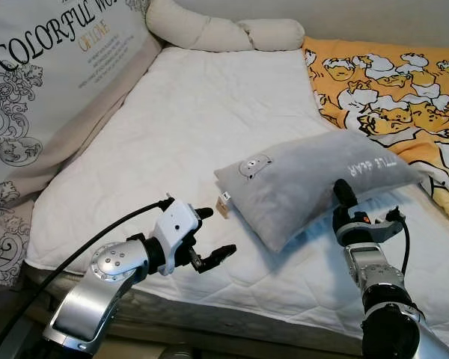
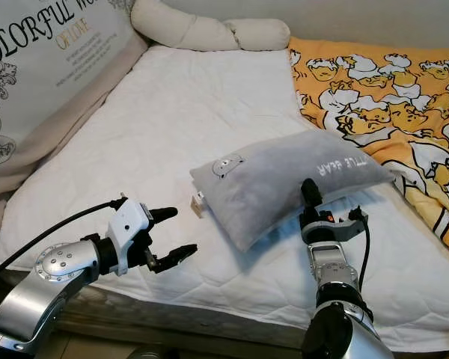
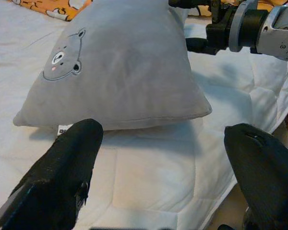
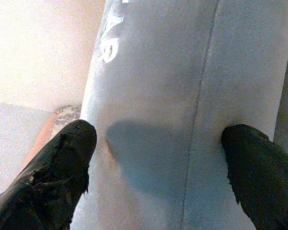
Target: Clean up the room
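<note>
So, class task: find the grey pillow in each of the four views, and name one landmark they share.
Left eye: pillow right of centre on the white mattress.
Right eye: pillow near centre.
Left wrist: pillow in the upper middle, beyond the fingers.
Right wrist: pillow close up between the fingers.
Shared landmark: the right gripper at the pillow's lettered end; the bear face marks the other end.

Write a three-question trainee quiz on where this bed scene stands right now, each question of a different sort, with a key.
1. True or false: the grey pillow lies on the white mattress cover.
2. Which gripper has its fingers set around the pillow's edge? A) left gripper B) right gripper
3. Fill in: the blanket beside the pillow is orange with a ____ pattern.

Key
1. True.
2. B. The right gripper straddles the pillow's near edge, fingers apart; the left gripper hovers open, short of the corner with the bear face.
3. Cartoon duck.
</note>
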Robot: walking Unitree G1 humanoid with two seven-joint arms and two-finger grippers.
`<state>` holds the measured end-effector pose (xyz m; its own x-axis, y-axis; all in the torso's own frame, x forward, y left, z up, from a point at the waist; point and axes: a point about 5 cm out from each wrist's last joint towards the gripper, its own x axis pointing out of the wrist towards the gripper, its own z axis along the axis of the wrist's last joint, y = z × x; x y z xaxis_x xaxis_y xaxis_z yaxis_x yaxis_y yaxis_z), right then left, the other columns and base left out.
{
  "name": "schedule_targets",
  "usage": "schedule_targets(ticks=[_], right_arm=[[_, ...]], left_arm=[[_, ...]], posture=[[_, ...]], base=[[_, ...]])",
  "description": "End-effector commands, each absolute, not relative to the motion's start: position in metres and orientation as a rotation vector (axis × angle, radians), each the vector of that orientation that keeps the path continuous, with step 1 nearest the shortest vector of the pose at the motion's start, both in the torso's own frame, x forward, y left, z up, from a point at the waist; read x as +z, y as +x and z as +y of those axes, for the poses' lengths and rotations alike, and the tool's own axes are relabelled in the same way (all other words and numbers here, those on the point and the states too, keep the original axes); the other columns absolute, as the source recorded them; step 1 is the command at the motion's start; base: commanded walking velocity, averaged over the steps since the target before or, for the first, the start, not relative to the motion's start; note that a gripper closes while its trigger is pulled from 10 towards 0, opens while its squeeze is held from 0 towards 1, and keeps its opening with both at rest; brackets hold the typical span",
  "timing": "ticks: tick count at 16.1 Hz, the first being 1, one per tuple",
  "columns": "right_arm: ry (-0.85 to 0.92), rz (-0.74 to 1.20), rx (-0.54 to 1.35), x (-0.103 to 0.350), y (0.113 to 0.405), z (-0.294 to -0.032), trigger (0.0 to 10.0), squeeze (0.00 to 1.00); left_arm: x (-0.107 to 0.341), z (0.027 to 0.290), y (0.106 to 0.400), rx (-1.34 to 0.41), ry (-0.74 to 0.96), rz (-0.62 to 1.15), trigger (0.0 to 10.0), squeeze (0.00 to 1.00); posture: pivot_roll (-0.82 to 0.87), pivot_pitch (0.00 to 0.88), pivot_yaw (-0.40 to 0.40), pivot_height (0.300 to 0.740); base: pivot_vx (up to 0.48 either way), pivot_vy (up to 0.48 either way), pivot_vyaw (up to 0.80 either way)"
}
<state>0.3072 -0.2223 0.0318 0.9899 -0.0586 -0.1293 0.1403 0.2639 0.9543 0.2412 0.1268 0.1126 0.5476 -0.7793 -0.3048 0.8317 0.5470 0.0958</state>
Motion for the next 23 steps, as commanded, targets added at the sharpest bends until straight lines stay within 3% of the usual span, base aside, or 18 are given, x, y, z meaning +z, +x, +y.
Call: schedule_targets(ticks=[1,5,6,8,9,10,11,16,23], right_arm=[[1.287,0.057,-0.135,0.039,0.313,-0.229,10.0,1.0],[1.239,0.13,-0.12,0.049,0.325,-0.23,10.0,1.0],[1.222,0.152,-0.126,0.049,0.326,-0.229,10.0,0.0],[1.165,0.25,-0.171,0.047,0.33,-0.226,10.0,0.0],[1.14,0.269,-0.175,0.046,0.33,-0.225,7.0,0.0],[1.127,0.282,-0.183,0.045,0.329,-0.225,5.5,0.0],[1.111,0.308,-0.206,0.041,0.328,-0.225,0.0,0.0],[1.039,0.413,-0.286,0.03,0.322,-0.223,0.0,0.0],[1.049,0.393,-0.341,0.033,0.324,-0.226,0.0,0.0]], left_arm=[[0.116,0.127,0.244,-0.968,0.242,0.23,10.0,0.0],[0.117,0.127,0.245,-0.971,0.239,0.231,10.0,0.0],[0.117,0.127,0.245,-0.971,0.239,0.231,10.0,0.0],[0.117,0.128,0.247,-0.973,0.244,0.236,10.0,0.0],[0.116,0.128,0.247,-0.972,0.248,0.238,10.0,0.0],[0.116,0.128,0.247,-0.972,0.25,0.239,10.0,0.0],[0.116,0.129,0.247,-0.97,0.253,0.241,10.0,0.0],[0.113,0.133,0.247,-0.969,0.275,0.26,10.0,0.0],[0.111,0.139,0.247,-0.955,0.292,0.269,10.0,0.0]], posture=[[0.17,0.0,0.039,0.74],[0.17,0.0,0.037,0.74],[0.18,0.0,0.035,0.74],[0.18,0.0,0.029,0.74],[0.18,0.0,0.029,0.74],[0.18,0.0,0.028,0.74],[0.18,0.0,0.027,0.74],[0.19,0.0,0.028,0.74],[0.19,0.0,0.029,0.74]], base=[[0.0,0.0,0.0],[0.0,0.0,0.0],[0.0,0.0,0.0],[0.0,0.0,0.0],[0.0,0.0,0.0],[0.0,0.0,0.0],[0.0,0.0,0.0],[0.0,0.0,0.0],[0.0,0.0,0.0]])
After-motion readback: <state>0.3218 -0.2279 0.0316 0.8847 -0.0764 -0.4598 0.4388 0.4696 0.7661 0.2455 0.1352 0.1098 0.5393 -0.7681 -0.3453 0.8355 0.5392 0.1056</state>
